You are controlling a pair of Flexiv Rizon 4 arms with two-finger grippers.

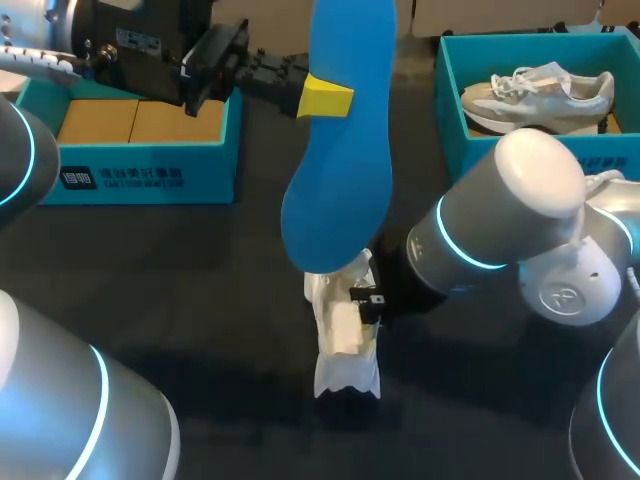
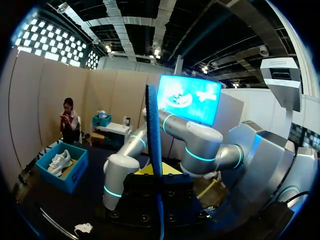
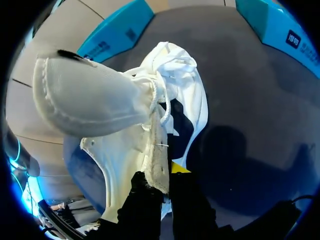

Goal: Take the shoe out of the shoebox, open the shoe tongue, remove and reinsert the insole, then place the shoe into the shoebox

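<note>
A long blue insole [image 1: 340, 150] hangs upright above the middle of the table, with my left gripper [image 1: 322, 97] shut on its upper part. In the left wrist view the insole [image 2: 154, 140] shows edge-on between the fingers of the left gripper [image 2: 157, 176]. Under the insole's lower end a white shoe [image 1: 345, 345] stands on the dark table. My right gripper [image 1: 368, 303] is shut on the shoe's side wall. The right wrist view shows the shoe [image 3: 125, 150] with its tongue [image 3: 85, 97] folded out and the right gripper [image 3: 167, 175] pinching the collar's edge.
A teal shoebox [image 1: 150, 175] with a brown cardboard insert stands at the back left, partly under my left arm. A second teal shoebox [image 1: 450, 110] at the back right holds another pale shoe [image 1: 540, 95]. My right arm's elbow [image 1: 500, 220] lies in front of it.
</note>
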